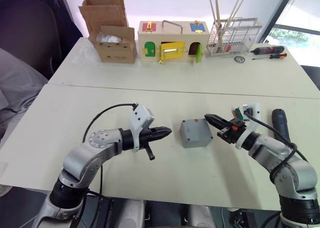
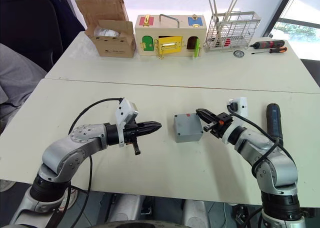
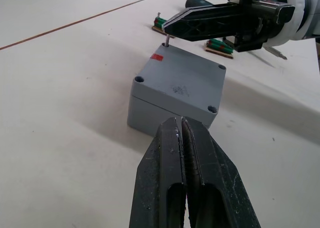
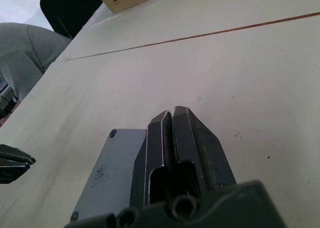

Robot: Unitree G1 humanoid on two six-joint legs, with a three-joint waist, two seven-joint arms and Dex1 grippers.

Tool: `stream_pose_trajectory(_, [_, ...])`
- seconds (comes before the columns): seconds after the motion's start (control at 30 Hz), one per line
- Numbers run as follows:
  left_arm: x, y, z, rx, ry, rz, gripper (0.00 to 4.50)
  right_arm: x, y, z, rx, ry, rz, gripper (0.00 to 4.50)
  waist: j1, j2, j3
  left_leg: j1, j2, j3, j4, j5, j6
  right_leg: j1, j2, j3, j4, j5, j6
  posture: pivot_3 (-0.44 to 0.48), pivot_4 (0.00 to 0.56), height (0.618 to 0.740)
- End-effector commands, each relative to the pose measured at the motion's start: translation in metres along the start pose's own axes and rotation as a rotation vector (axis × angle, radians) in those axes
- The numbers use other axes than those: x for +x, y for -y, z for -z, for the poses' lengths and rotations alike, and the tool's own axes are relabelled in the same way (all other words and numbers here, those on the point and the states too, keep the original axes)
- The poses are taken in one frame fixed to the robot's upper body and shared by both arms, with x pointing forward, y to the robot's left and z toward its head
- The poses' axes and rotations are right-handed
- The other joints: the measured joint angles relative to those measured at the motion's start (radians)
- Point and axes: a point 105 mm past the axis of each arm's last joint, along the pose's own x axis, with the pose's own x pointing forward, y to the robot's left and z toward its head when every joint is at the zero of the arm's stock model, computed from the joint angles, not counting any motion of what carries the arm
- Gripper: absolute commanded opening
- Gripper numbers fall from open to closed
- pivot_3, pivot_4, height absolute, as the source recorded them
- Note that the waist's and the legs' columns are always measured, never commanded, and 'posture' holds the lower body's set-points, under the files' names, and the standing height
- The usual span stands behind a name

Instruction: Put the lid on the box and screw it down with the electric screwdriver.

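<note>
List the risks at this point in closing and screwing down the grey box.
1. A screw stands in the far corner hole of the lid, under the right gripper; a nudge could tip it out.
2. The box sits loose on the table between both shut grippers; the left gripper points at its near edge, and a push could slide it.
3. The electric screwdriver lies beside the right arm, which could knock it.

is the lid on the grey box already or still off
On. The flat grey plastic lid sits flush atop the small grey plastic box, corners lined up.
</note>
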Motion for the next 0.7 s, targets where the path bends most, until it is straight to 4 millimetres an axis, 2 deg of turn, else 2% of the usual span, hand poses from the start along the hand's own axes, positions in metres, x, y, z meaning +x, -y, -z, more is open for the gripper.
stream_pose_trajectory(0.03, [0.001,0.004,-0.007,0.035,0.023,0.011,0.1,0.001,-0.001,-0.006,-0.018,0.026,-0.004,0.05,0.0,0.0,0.0,0.0,0.0,0.0,0.0,0.0,0.0,0.0,0.0,0.0,0.0,0.0,0.0,0.0,0.15,0.729])
stream_pose_trajectory(0.23, [0.001,0.005,-0.007,0.035,0.024,0.013,0.1,0.001,-0.004,0.0,-0.026,0.0,-0.018,0.05,-0.001,0.0,0.0,0.0,0.0,0.0,0.0,0.0,0.0,0.0,0.0,0.0,0.0,0.0,0.0,0.0,0.15,0.729])
stream_pose_trajectory(0.33, [0.002,0.006,-0.007,0.035,0.027,0.019,0.1,-0.001,-0.003,0.001,-0.041,-0.011,-0.018,0.89,0.0,0.0,0.0,0.0,0.0,0.0,0.0,0.0,0.0,0.0,0.0,0.0,0.0,0.0,0.0,0.0,0.15,0.729])
stream_pose_trajectory(0.4, [0.003,0.007,-0.008,0.036,0.032,0.023,0.1,-0.003,-0.002,0.0,-0.049,-0.017,-0.019,1.85,0.0,0.0,0.0,0.0,0.0,0.0,0.0,0.0,0.0,0.0,0.0,0.0,0.0,0.0,0.0,0.0,0.15,0.729])
stream_pose_trajectory(0.43, [0.003,0.007,-0.009,0.036,0.038,0.026,0.1,-0.004,-0.002,-0.001,-0.055,-0.017,-0.019,2.49,0.0,0.0,0.0,0.0,0.0,0.0,0.0,0.0,0.0,0.0,0.0,0.0,0.0,0.0,0.0,0.0,0.15,0.729])
stream_pose_trajectory(0.5, [0.004,0.008,-0.012,0.028,0.055,0.034,0.1,-0.007,-0.002,-0.004,-0.067,-0.02,-0.022,3.34,0.0,0.0,0.0,0.0,0.0,0.0,0.0,0.0,0.0,0.0,0.0,0.0,0.0,0.0,0.0,0.0,0.15,0.729])
stream_pose_trajectory(0.6, [0.006,0.014,-0.02,0.021,0.084,0.072,0.1,-0.021,0.009,-0.028,-0.117,0.003,0.025,4.44,0.001,0.0,0.0,0.0,0.0,0.0,0.0,0.0,0.0,0.0,0.0,0.0,0.0,0.0,0.0,0.0,0.15,0.729])
stream_pose_trajectory(0.7, [0.01,0.024,-0.029,0.03,0.107,0.132,0.1,-0.044,0.028,-0.06,-0.132,0.026,0.088,4.47,0.002,0.0,0.001,-0.001,0.0,0.0,0.0,0.0,0.0,0.0,-0.001,0.0,0.0,0.0,0.0,0.0,0.15,0.729])
